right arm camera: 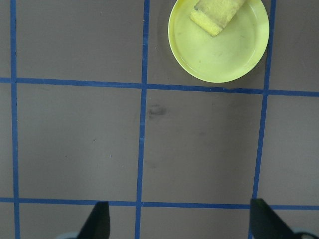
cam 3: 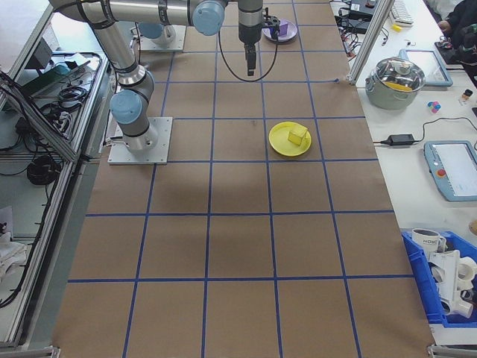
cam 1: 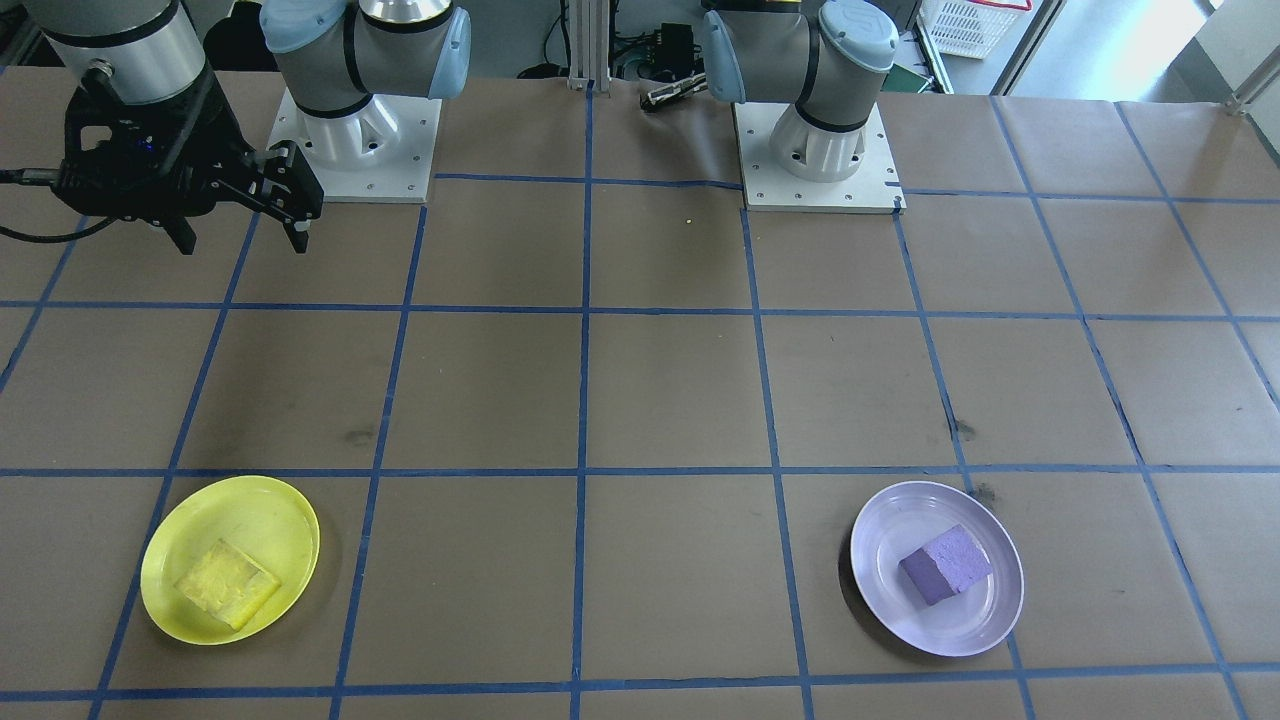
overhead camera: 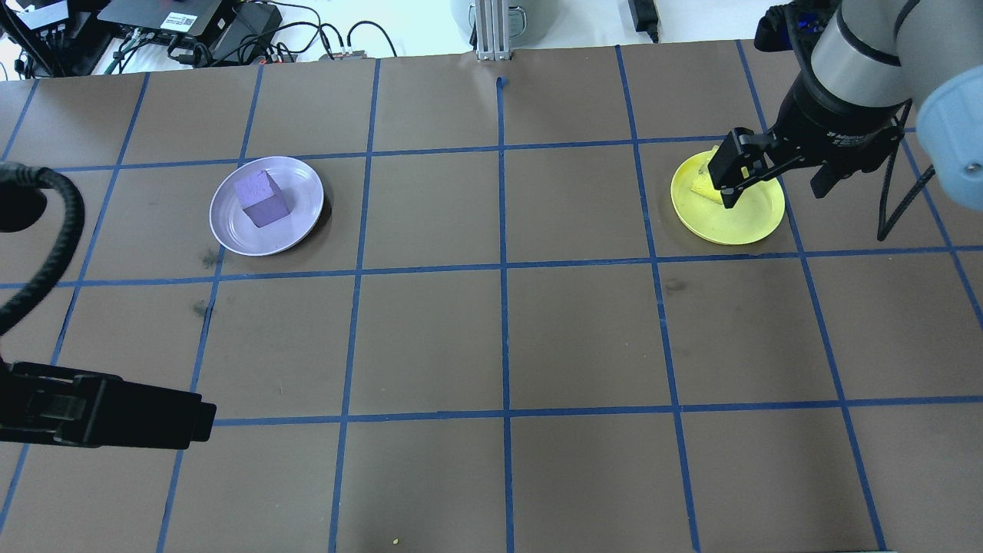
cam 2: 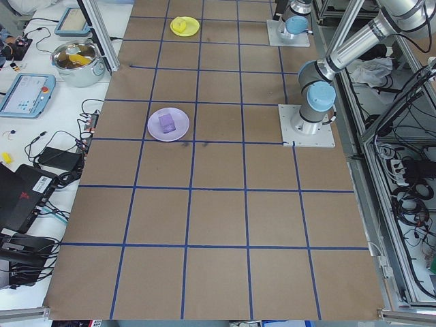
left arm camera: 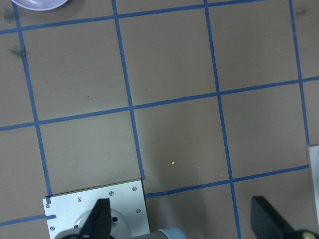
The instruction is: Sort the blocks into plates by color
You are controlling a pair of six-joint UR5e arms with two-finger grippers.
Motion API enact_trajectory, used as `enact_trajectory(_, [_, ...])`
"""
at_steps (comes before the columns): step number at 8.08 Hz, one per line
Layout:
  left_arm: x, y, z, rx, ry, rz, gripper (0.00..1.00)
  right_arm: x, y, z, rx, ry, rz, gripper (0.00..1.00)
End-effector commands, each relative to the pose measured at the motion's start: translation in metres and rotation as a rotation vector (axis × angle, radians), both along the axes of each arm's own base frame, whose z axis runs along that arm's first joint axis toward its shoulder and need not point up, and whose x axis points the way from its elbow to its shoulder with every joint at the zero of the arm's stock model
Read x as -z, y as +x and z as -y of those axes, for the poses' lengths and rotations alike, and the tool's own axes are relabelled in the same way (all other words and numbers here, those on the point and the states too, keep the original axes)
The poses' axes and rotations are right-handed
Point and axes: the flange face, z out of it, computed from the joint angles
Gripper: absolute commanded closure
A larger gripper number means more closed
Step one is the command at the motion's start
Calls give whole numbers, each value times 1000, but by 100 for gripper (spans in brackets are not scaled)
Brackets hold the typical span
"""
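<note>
Two blocks are already lying in plates of their own color, so the sorting is looking finished to me. The yellow block (cam 1: 227, 584) is resting inside the yellow plate (cam 1: 268, 502), and the purple block (cam 1: 945, 565) is sitting inside the lavender plate (cam 1: 885, 510), which is lying well apart from the yellow plate, along the same row of blue tape squares. The right gripper (cam 1: 236, 217) is hanging above the table, back from the yellow plate toward the robot base, with its fingers apart and nothing between them, probably because its block is delivered. The left gripper (left arm camera: 182, 219) is also showing its fingertips spread wide and empty, looking down at bare paper well away from the lavender plate.
</note>
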Motion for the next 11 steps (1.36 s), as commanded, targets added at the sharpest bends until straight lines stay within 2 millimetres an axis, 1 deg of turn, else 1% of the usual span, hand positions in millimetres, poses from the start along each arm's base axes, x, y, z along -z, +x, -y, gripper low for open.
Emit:
enact_trajectory(1, [17, 5, 46, -16, 76, 6, 0, 11, 1, -6, -10, 8, 3, 0])
enact_trajectory(2, [41, 10, 89, -18, 167, 35, 0, 11, 0, 7, -19, -48, -2, 0])
enact_trajectory(3, [53, 20, 133, -25, 196, 100, 0, 16, -2, 23, -21, -57, -3, 0])
enact_trajectory(4, [51, 35, 180, -56, 204, 92, 0, 13, 0, 25, -36, -59, -3, 0])
enact_trajectory(5, [40, 52, 212, -97, 187, 70, 0, 16, 0, 29, -38, -48, -2, 0])
enact_trajectory(6, [39, 62, 238, -112, 177, 67, 0, 19, 5, 31, -46, -42, 13, 0])
enact_trajectory(7, [39, 64, 244, -114, 158, 71, 0, 20, 8, 31, -51, -42, 16, 0])
enact_trajectory(8, [42, 67, 257, -118, 149, 75, 0, 18, 8, 31, -51, -45, 16, 0])
enact_trajectory(9, [51, 70, 279, -118, 113, 80, 0, 18, 8, 31, -53, -43, 16, 0])
enact_trajectory(10, [52, 70, 280, -118, 114, 85, 0, 18, 8, 31, -53, -43, 16, 0])
enact_trajectory(11, [62, 72, 290, -117, 130, 87, 0, 18, 8, 30, -53, -43, 16, 0])
